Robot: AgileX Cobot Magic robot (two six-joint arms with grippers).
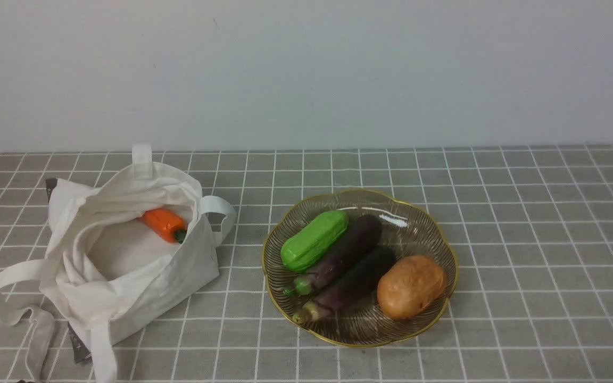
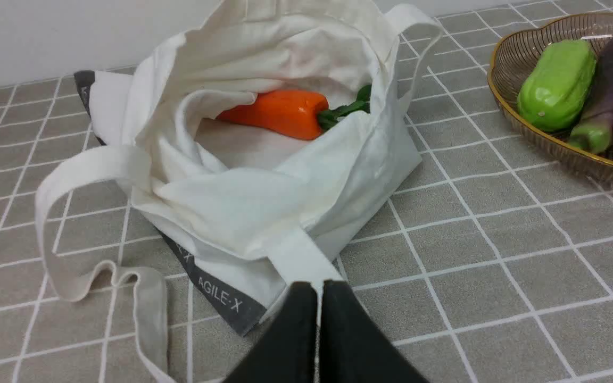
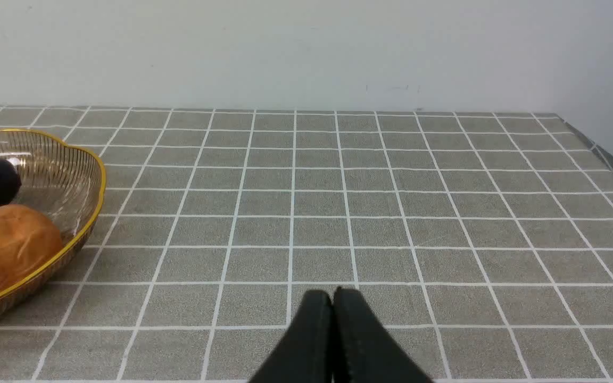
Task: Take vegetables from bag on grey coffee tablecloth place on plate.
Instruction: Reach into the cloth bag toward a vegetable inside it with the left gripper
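1. Through my left wrist camera I read "AGILE·X" in pale capital letters on the dark grey strip (image 2: 226, 303) sewn along the lower edge of the bag (image 2: 242, 213).
2. Farther up that same strip there is a second pale print, half hidden under a fold of white cloth; I cannot make it out.
3. In the front view the strip shows only a faint pale mark, too small to read.

1 orange carrot (image 1: 162, 223) lies inside the open off-white cloth tote bag (image 1: 141, 282), left of centre in the front view. Its dark green leaves point right and its tip is hidden under a fold. The bag slumps on the grey-brown gridded tablecloth (image 1: 524, 223), handles sprawled. The ribbed, gold-rimmed glass plate (image 1: 423, 223) sits right of the bag, apart from it.
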